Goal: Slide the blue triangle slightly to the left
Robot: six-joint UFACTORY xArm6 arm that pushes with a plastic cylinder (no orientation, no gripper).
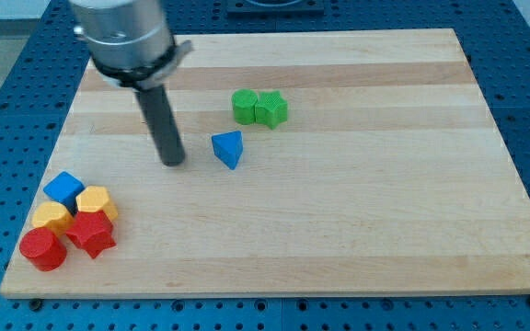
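The blue triangle (228, 149) lies on the wooden board (357, 230) a little left of the middle, toward the view's top. My tip (173, 163) stands on the board just to the triangle's left, with a small gap between them. The dark rod rises from the tip to the arm's metal mount at the view's top left.
Two green blocks (259, 108) sit side by side just above and right of the triangle. At the view's bottom left is a cluster: a blue cube (63, 189), two yellow blocks (93, 201) (51, 217), a red star-like block (91, 233) and a red cylinder (42, 249).
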